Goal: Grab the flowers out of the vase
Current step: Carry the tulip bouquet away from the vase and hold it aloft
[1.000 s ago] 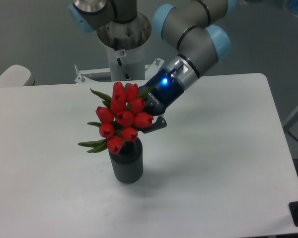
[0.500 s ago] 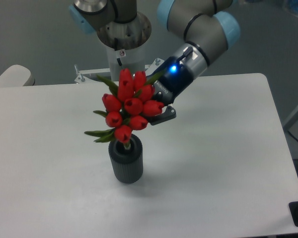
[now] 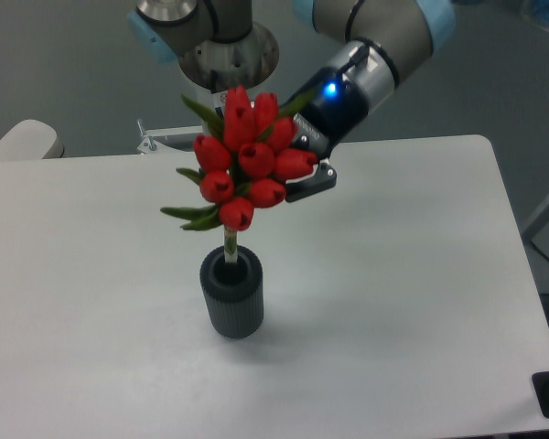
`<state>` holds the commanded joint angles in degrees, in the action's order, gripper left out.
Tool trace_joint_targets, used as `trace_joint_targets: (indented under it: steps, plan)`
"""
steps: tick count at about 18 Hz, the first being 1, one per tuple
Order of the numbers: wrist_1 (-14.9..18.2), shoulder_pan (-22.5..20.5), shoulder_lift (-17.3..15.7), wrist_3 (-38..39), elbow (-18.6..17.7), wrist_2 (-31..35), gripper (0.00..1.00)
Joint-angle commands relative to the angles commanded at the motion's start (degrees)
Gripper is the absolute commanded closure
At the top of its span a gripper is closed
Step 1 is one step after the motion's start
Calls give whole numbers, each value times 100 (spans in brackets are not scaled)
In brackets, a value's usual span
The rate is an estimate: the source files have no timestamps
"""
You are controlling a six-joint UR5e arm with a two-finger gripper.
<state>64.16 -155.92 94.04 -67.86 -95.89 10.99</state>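
Note:
The flowers are a bunch of red tulip buds with green leaves, held in the air above the table. Their pale stems still reach down into the mouth of the vase, a short dark grey ribbed cylinder standing upright on the white table. My gripper comes in from the upper right and is shut on the flowers just behind the buds. One dark finger shows to the right of the bunch; the other is hidden behind the buds.
The arm's base stands at the table's far edge behind the flowers. The white table extends right and forward. A pale rounded object sits off the far left corner.
The gripper has risen and shifted slightly right with the flowers. The buds have lifted off the vase rim and the stems now show above the vase mouth.

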Motion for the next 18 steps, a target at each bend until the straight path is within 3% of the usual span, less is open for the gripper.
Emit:
trace_joint_targets:
  steps: [5,7,9,13,18]
  plan:
    - [-35,-236,26,-25,88,9,63]
    - [-148,-334,192,-25,115,17,63]
    - [-473,-369,412,45,167,61,63]
    - [-527,-817,877,-25,360,62,64]
    - [-694,-958,1660,-8,878,114,65]
